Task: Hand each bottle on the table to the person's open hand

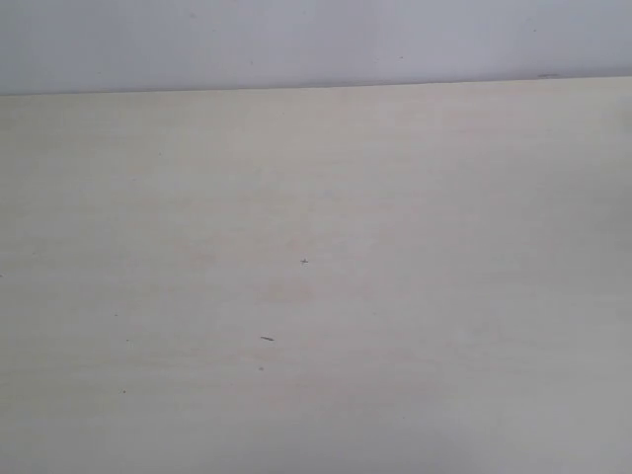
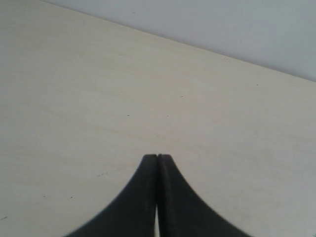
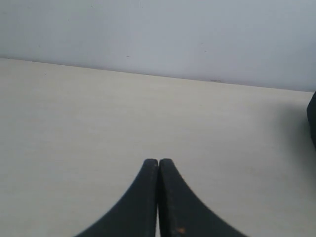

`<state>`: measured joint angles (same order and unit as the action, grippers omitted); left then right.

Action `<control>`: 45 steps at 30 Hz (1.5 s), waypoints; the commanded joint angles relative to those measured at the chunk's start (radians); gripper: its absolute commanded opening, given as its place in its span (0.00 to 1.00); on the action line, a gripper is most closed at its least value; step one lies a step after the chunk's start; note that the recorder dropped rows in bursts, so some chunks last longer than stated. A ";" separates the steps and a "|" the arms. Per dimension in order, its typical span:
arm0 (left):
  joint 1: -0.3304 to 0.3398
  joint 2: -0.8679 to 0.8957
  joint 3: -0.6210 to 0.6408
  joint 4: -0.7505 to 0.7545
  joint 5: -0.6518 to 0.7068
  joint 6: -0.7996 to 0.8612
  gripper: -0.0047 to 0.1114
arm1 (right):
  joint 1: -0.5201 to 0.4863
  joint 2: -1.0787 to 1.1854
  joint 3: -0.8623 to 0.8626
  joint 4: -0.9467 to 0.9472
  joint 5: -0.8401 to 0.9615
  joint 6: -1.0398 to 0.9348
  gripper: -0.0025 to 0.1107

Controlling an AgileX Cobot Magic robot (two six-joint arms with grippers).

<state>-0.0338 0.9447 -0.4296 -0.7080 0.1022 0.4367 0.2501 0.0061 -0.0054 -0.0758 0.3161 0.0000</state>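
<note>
left claw (image 2: 157,156) pinched closed, empty | right claw (image 3: 158,161) likewise | I saw no bottles or hand ahead of either on table (image 1: 316,296) | progress: I judged it indeterminate

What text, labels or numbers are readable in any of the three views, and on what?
None readable in any view.
The table shows only pale wood grain and a few tiny dark specks, no print.
The left gripper and right gripper have plain black fingers, no markings.
The wall is blank.
</note>
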 commanded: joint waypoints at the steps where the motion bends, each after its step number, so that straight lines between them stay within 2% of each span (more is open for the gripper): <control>1: 0.002 -0.010 0.004 -0.001 -0.003 0.023 0.04 | -0.005 -0.006 0.005 -0.001 -0.007 0.000 0.02; 5: 0.005 -0.115 0.015 -0.001 0.010 0.029 0.04 | -0.005 -0.006 0.005 -0.001 -0.007 0.000 0.02; 12: 0.005 -0.398 0.034 -0.001 0.204 0.029 0.04 | -0.005 -0.006 0.005 -0.001 -0.007 0.000 0.02; 19: 0.005 -0.506 0.034 0.005 0.317 0.022 0.04 | -0.005 -0.006 0.005 -0.001 -0.007 0.000 0.02; 20: 0.005 -0.508 0.034 0.056 0.317 -0.016 0.04 | -0.005 -0.006 0.005 -0.001 -0.007 0.000 0.02; 22: 0.005 -0.542 0.071 0.330 0.287 -0.303 0.04 | -0.005 -0.006 0.005 -0.001 -0.007 0.000 0.02; 23: 0.005 -0.577 0.113 0.558 0.267 -0.533 0.04 | -0.005 -0.006 0.005 -0.001 -0.007 0.000 0.02; 25: 0.005 -0.646 0.171 0.745 0.252 -0.732 0.04 | -0.005 -0.006 0.005 -0.001 -0.007 0.000 0.02; 31: 0.005 -0.857 0.328 0.786 0.222 -0.736 0.04 | -0.005 -0.006 0.005 -0.001 -0.007 0.000 0.02; 35: 0.005 -0.940 0.367 0.795 0.218 -0.703 0.04 | -0.005 -0.006 0.005 -0.001 -0.007 0.000 0.02; 43: 0.005 -0.945 0.430 0.809 0.206 -0.703 0.04 | -0.005 -0.006 0.005 -0.001 -0.007 0.000 0.02; 45: 0.005 -0.945 0.430 0.810 0.259 -0.701 0.04 | -0.005 -0.006 0.005 -0.001 -0.007 0.000 0.02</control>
<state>-0.0301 0.0054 -0.0057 0.0989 0.3354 -0.2730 0.2501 0.0061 -0.0054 -0.0758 0.3177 0.0000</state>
